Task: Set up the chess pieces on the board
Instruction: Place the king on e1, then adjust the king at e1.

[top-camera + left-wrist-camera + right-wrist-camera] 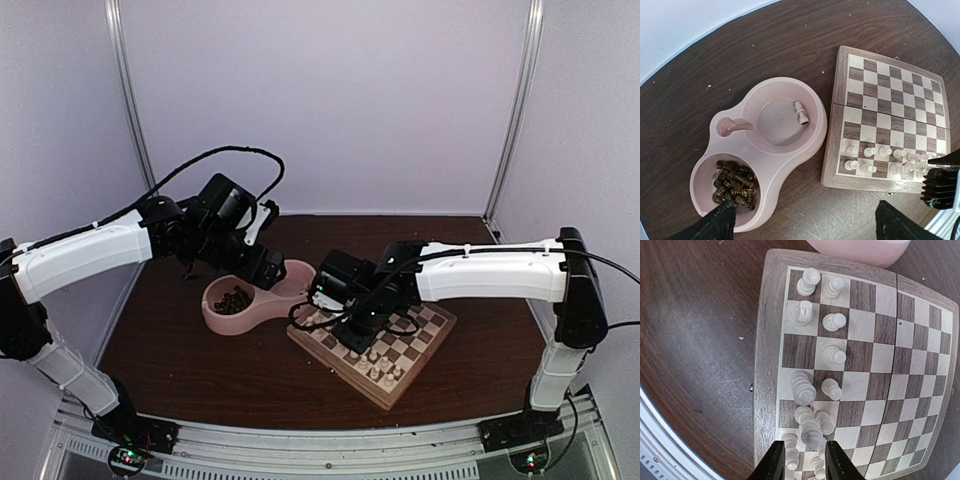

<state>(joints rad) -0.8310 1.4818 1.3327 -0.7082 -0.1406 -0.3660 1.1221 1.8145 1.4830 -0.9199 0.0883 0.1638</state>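
One cream-white turned chessman [801, 112], mid-frame in pink double-bowl dish [771, 161]: likely light, slick; pinch waist. Left jaws, right jaws apart.

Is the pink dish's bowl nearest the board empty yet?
Not empty. The left wrist view shows one cream chess piece inside it; the other bowl of the pink dish holds dark pieces.
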